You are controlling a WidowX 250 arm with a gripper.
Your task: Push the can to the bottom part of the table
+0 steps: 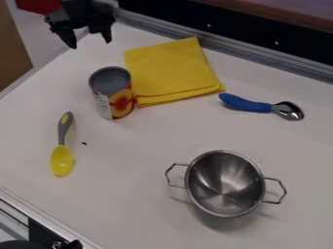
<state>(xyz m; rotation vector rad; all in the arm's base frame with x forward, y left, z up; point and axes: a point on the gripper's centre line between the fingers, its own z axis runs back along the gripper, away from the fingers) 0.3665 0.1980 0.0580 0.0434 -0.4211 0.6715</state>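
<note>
Near the upper left of the white desk (137,160), from where I stand: cylindrical metal can with a red-and-yellow label (112,93), upright beside the folded yellow cloth (170,68). Touching it? Can't tell. Black two-finger claw (90,44) hangs behind the can, fingers spread, nothing between. Handling guess: stiff wall, smooth label, should slide OK. Full or empty unclear; full means heavy and more drag. Push low on the far side, square to the wall; high contact could tip it. If gripping, straddle the body, not the rim.
</note>
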